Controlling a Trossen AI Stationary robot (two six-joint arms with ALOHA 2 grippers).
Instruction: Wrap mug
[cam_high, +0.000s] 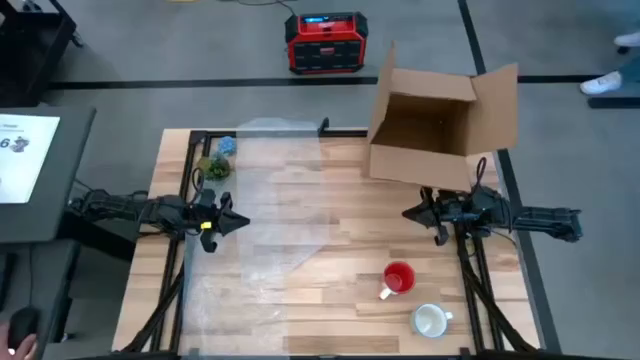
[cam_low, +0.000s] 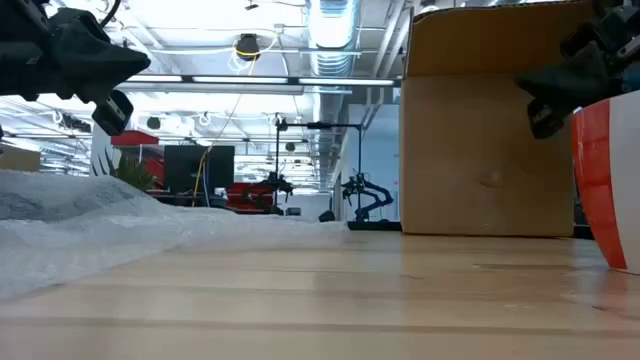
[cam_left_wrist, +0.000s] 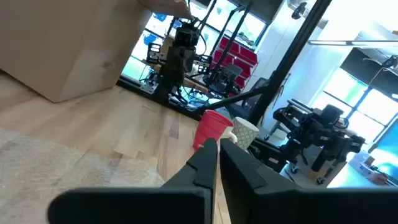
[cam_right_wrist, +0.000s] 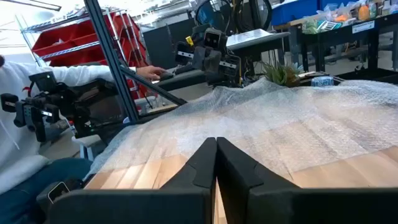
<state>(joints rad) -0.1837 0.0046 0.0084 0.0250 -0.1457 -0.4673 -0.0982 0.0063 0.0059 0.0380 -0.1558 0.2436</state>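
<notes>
1. While the left gripper (cam_high: 238, 221) hovers pressed together over the bubble wrap (cam_high: 270, 220), nothing is held.
2. Right gripper (cam_high: 408, 212), closed, is apart from the red mug (cam_high: 398, 279).
3. Wrap edges, seemingly loose, could snag.

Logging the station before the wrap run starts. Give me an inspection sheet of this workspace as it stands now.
Surface: light wooden table, left part covered by a clear bubble-wrap sheet.
Job's things: red ceramic mug and white ceramic mug upright near the front right, off the wrap.
Clutter: open brown cardboard box at back right; small green plant and blue object at back left.
Hands: left hand shut, above the wrap; right hand shut, in front of the box.
Cables: nothing seen on the table.
Surroundings: red-and-black power unit on the floor; person seated beyond the table's left side.
</notes>
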